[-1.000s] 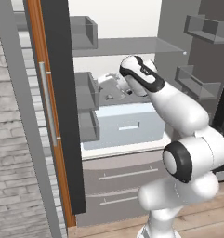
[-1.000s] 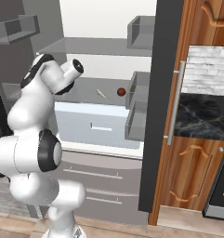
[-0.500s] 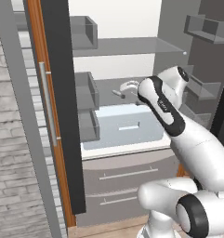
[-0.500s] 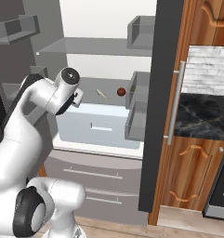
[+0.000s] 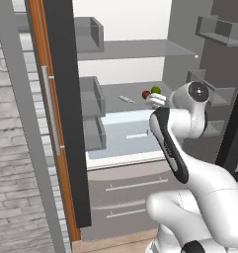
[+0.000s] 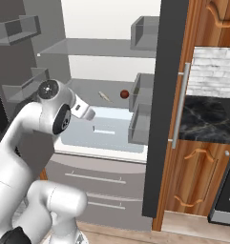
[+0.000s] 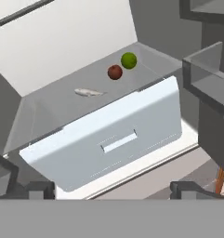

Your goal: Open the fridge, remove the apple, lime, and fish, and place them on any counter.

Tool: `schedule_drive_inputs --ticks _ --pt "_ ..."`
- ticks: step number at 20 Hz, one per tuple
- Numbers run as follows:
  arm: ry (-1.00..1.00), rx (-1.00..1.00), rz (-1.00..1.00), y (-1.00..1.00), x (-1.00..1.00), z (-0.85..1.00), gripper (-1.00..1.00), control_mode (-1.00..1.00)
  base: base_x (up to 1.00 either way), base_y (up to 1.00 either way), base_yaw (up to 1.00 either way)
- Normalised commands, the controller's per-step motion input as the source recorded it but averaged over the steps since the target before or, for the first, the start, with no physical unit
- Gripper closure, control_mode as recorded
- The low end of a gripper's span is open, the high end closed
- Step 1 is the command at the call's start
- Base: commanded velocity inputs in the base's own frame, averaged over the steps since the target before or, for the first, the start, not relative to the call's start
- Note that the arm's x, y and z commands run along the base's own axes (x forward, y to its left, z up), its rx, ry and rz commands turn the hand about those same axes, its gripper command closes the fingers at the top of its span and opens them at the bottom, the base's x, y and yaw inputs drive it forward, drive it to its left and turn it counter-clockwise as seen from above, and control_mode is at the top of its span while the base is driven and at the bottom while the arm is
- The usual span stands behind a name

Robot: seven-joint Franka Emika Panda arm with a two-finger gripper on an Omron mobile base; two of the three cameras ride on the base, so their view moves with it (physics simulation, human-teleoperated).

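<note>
fridge: the fridge (image 5: 140,49) stands open in the middle of both base views. It is white inside, with grey shelves and grey door bins.
apple: the apple (image 7: 115,72) is dark red and sits on a grey shelf, near the top middle of the hand view. In the left base view it (image 5: 146,94) shows just left of the arm's end.
lime: the lime (image 7: 128,60) is yellow-green. It sits just beside the apple, up and to the right of it in the hand view.
fish: the fish (image 7: 89,93) is thin and silvery. It lies flat on the same shelf, to the left of the apple and apart from it.
drawer: a pale blue drawer (image 7: 108,139) sits under the shelf, across the middle of the hand view.
gripper: the gripper (image 7: 112,189) is open wide and holds nothing. Its two dark tips show at the bottom left and bottom right of the hand view, well apart from the fruit.
counter: the black marble counter (image 6: 207,125) is at the right edge of the right base view, on brown wood cabinets.
</note>
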Motion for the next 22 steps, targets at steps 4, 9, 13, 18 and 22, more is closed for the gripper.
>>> schedule_drive_inputs --ticks 4,9,13,18,22 --pt "0.02 -0.21 -0.08 -0.24 -0.17 0.36 -1.0 -1.0 0.0 0.0 0.0" --pt "0.01 -0.01 0.08 -0.13 -0.29 0.13 -1.0 -1.0 0.0 0.0 0.0" --pt "0.15 -0.03 0.13 -0.01 -0.15 0.27 -1.0 -1.0 0.0 0.0 0.0" --pt "0.28 -0.08 0.15 0.0 0.0 0.3 -1.0 -1.0 0.0 0.0 0.0" --pt "0.18 -0.12 0.08 0.1 -0.04 0.07 -1.0 -1.0 0.0 0.0 0.0"
